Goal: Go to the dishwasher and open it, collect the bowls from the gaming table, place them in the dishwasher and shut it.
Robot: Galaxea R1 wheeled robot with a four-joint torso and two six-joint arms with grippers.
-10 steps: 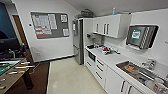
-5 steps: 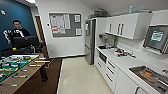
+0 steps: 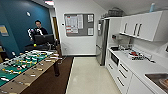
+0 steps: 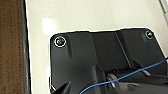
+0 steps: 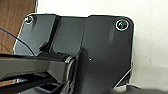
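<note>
The head view looks down a kitchen room. A dark-fronted built-in appliance [image 3: 114, 59] sits in the lower cabinets under the white counter [image 3: 140, 65] on the right; I cannot tell whether it is the dishwasher. The bowls are out of view. In the left wrist view the arm's dark plate hangs over pale floor beside a brown carpet strip [image 4: 11, 47]. In the right wrist view the arm's plate hangs over pale floor next to a brown surface [image 5: 17, 12].
A green-field foosball table [image 3: 22, 68] fills the near left on brown carpet. Behind it stands a person [image 3: 38, 30] with a control rig. A steel fridge [image 3: 102, 41] stands at the far end of the counter, and a sink [image 3: 160, 80] is near right. Pale floor [image 3: 87, 75] runs between.
The camera has swung left and moved on: the foosball table and the person have come further into view, and the counter and fridge have shifted right in the picture.
</note>
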